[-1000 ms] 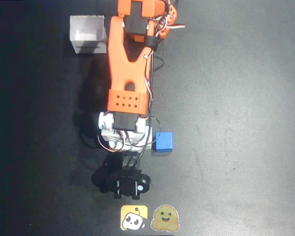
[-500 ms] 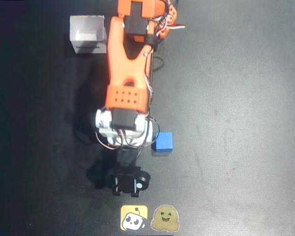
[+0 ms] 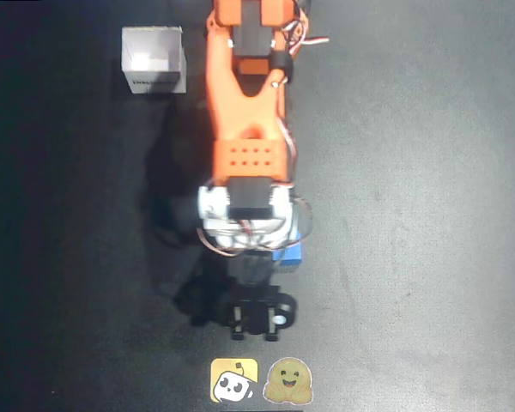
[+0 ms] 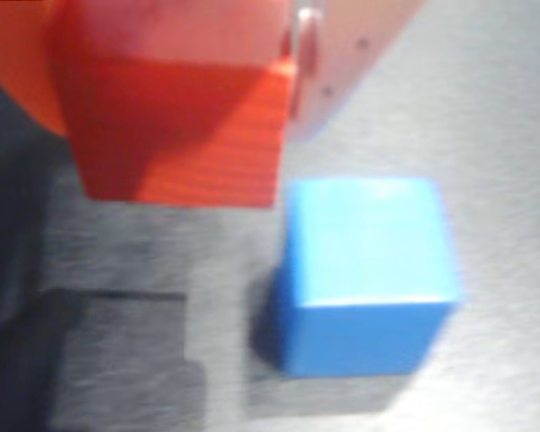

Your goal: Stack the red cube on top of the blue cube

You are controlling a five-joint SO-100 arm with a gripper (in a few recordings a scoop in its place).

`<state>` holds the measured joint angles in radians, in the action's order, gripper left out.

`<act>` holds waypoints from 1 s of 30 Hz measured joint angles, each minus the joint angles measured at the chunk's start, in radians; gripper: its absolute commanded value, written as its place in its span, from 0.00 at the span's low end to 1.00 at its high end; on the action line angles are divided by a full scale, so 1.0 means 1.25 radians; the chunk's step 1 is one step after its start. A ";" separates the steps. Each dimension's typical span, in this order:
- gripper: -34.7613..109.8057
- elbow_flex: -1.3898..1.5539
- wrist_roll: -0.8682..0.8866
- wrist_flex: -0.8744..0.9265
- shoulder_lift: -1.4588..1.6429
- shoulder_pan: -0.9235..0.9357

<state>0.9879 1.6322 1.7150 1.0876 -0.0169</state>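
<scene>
Because the red cube (image 4: pixel 175 117) has to end up on top of the blue cube (image 4: pixel 364 270), the gripper (image 4: pixel 175 36) is carrying it clear of the table (image 4: pixel 504 108) instead of sliding it along. In the wrist view the jaws are clamped on the red cube, one finger pressing on each side, and the cube is hanging in the upper left of the picture with its shadow falling on the surface below. The blue cube is sitting flat on the table, lower and to the right in that view, just beside the red one but not under it, so my judgement is that the carried cube is not yet lined up for the drop.

In the overhead view the orange arm (image 3: pixel 245 112) is stretching from the far edge toward the near edge, its wrist leaning over the blue cube (image 3: pixel 290 255) so that only a sliver of blue is showing at the wrist's right side. The dark camera mount (image 3: pixel 257 316) is pointing toward the near edge. A white box (image 3: pixel 153 58) is standing far left, well apart from the work, and two stickers (image 3: pixel 262 380) are lying at the near edge.

The next move probably calls for a small shift sideways before lowering.
</scene>
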 measured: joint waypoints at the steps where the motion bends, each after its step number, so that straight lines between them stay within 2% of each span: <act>1: 0.24 0.000 0.009 0.000 0.000 -0.009; 14: 0.24 0.000 0.085 -0.040 0.000 -0.109; 30: 0.24 0.000 0.080 -0.074 -0.017 -0.117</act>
<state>0.9879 1.7319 1.6230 1.0661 -0.1626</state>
